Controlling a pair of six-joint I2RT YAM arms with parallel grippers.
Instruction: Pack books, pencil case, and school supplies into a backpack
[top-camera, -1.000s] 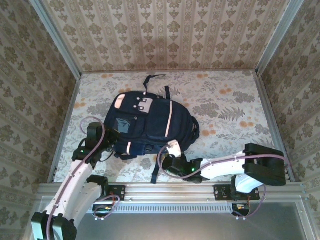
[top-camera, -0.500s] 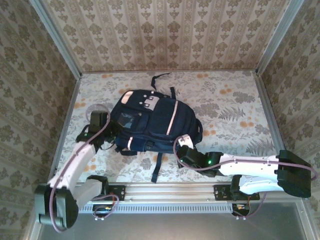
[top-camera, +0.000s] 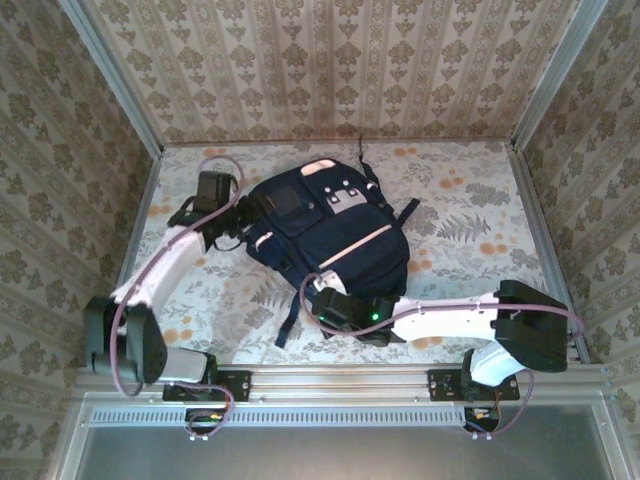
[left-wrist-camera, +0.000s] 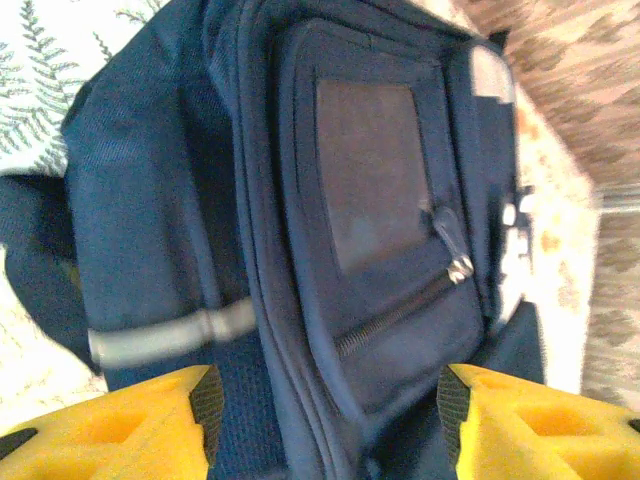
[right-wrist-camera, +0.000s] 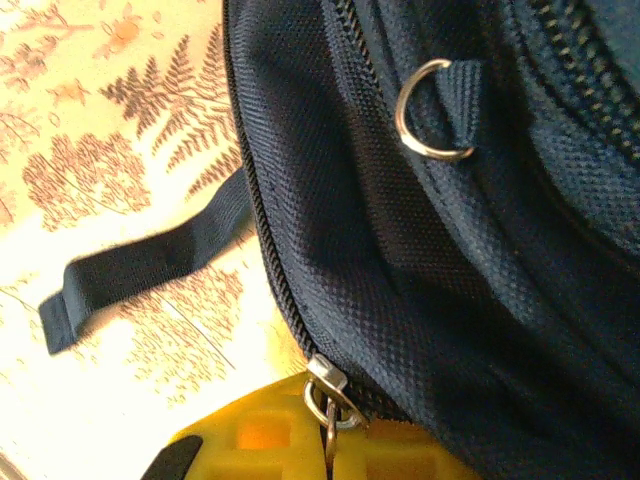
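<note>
The backpack (top-camera: 330, 225) lay flat mid-worktop (top-camera: 470, 200), skewed. My right tool (right-wrist-camera: 330, 455) was pinched together on the zipper pull (right-wrist-camera: 325, 395) at the bag's near edge. My left tool (left-wrist-camera: 325, 400) stood apart at the bag's far-left side, facing the front pocket (left-wrist-camera: 380, 230) and gripping nothing. Step, as I judged it: unzipping the bag for packing. Next: left should clamp fabric to brace the bag, then right drags the pull along the zip track without slipping off.

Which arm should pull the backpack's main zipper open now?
Right. The right gripper is shut on the zipper pull at the near edge of the backpack. The left gripper stands open, facing the front pocket and holding nothing.
</note>
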